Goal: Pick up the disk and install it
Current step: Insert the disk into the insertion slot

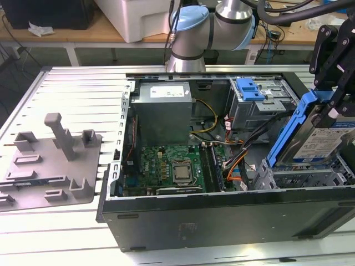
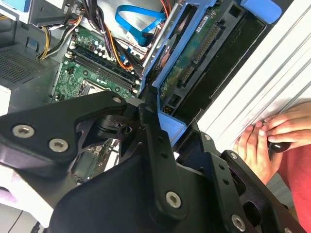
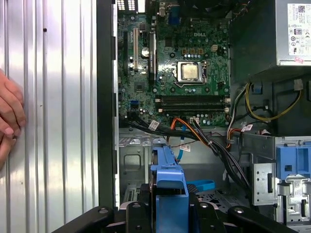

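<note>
Gripper (image 2: 167, 124) jaws are clamped on the blue carrier edge of the disk (image 1: 313, 141), which hangs tilted below it. The disk's lower end meets the drive cage (image 1: 288, 178) inside the open computer case (image 1: 222, 221). Farther off lies the motherboard (image 1: 166, 163).

The disk (image 1: 316, 141), silver, white-and-blue labelled, blue-framed, is held steeply tilted on edge over the case (image 1: 222, 219).

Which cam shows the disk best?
Exterior view: the disk shows its labelled face and blue carrier, tilted over the computer case. Second wrist view shows its circuit-board underside; first wrist view, the carrier's end.
</note>
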`<state>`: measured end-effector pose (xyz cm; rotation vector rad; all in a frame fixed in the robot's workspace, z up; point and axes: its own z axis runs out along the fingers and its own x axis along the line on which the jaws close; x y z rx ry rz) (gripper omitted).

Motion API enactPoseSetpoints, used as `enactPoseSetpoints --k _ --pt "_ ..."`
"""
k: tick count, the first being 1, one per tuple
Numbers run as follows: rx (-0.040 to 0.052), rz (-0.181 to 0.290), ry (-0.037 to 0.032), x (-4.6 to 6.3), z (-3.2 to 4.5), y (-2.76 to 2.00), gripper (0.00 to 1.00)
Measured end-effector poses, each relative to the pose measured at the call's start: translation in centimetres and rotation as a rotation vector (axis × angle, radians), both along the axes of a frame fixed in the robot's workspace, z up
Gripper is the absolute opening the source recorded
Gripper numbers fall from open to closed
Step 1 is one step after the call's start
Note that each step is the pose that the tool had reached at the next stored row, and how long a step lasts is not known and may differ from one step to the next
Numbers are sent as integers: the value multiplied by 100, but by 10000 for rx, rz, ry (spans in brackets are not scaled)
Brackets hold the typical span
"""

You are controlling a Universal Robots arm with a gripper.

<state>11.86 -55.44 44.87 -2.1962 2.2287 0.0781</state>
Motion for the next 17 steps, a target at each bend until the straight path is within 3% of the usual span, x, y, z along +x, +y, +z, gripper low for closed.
enactPoseSetpoints --k 17 --pt "0 -3 0 0 -35 -12 36"
